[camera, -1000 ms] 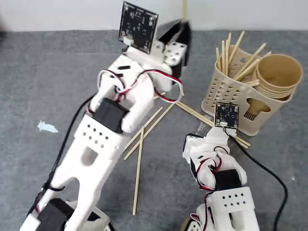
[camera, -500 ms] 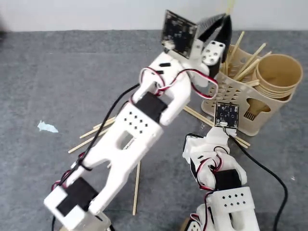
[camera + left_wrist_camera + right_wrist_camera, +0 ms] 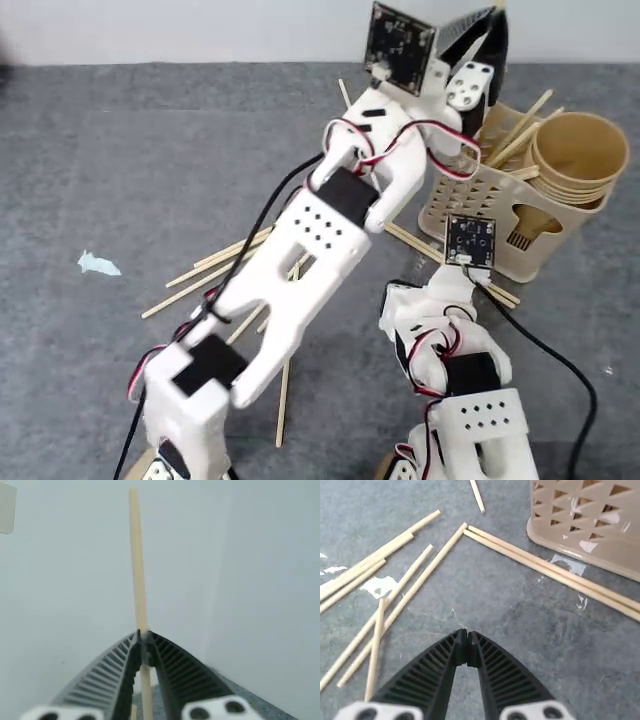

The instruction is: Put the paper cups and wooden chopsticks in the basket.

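Pinching slim, pale wooden chopstick (image 3: pixel 136 555)

Left gripper (image 3: pixel 144 636): matt black ribbed plastic. Wooden chopstick (image 3: pixel 136 555) between its jaws: pale, smooth, unvarnished. Basket (image 3: pixel 500 195) beside that claw: beige perforated plastic, slight sheen. Paper cups (image 3: pixel 580 150): matt tan. Table cover (image 3: pixel 530 615) under the right gripper (image 3: pixel 467 635): grey, smooth mottled sheet.
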